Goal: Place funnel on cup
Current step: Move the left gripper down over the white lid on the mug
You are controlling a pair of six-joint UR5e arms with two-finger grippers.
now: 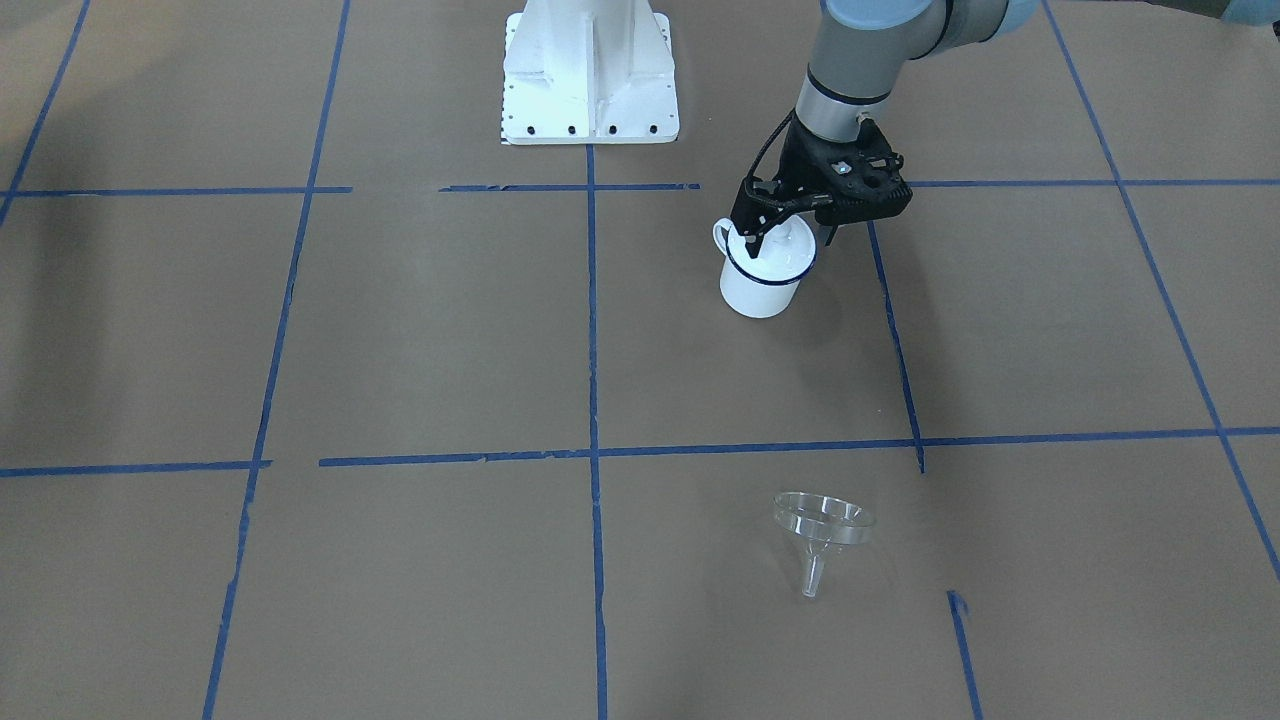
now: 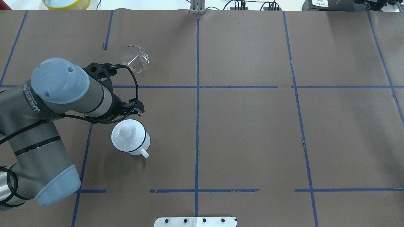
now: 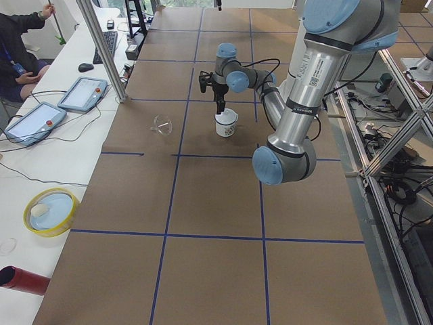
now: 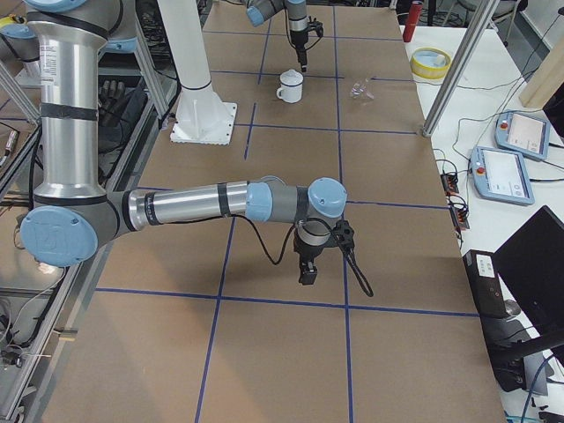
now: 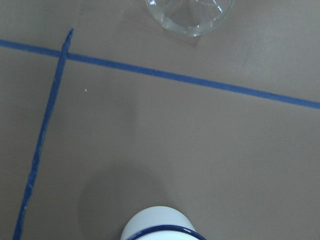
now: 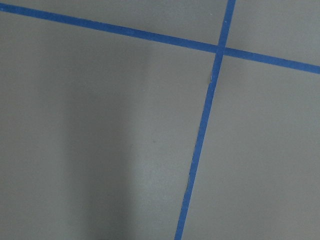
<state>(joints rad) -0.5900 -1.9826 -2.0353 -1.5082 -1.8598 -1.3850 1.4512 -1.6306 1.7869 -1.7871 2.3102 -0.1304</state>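
Observation:
The white cup with a dark blue rim stands upright on the brown table, also in the overhead view. A white knobbed lid seems to sit in its mouth. The clear funnel lies on its side apart from the cup, further from the robot, also in the overhead view and at the top of the left wrist view. My left gripper hangs just above the cup's rim, its fingers are open and empty. My right gripper hovers low over bare table far from both; it is empty, but I cannot tell whether it is open or closed.
The robot's white base stands at the table's near-robot edge. Blue tape lines cross the brown paper. A yellow bowl sits beyond the far edge. Tablets and an operator are at a side desk.

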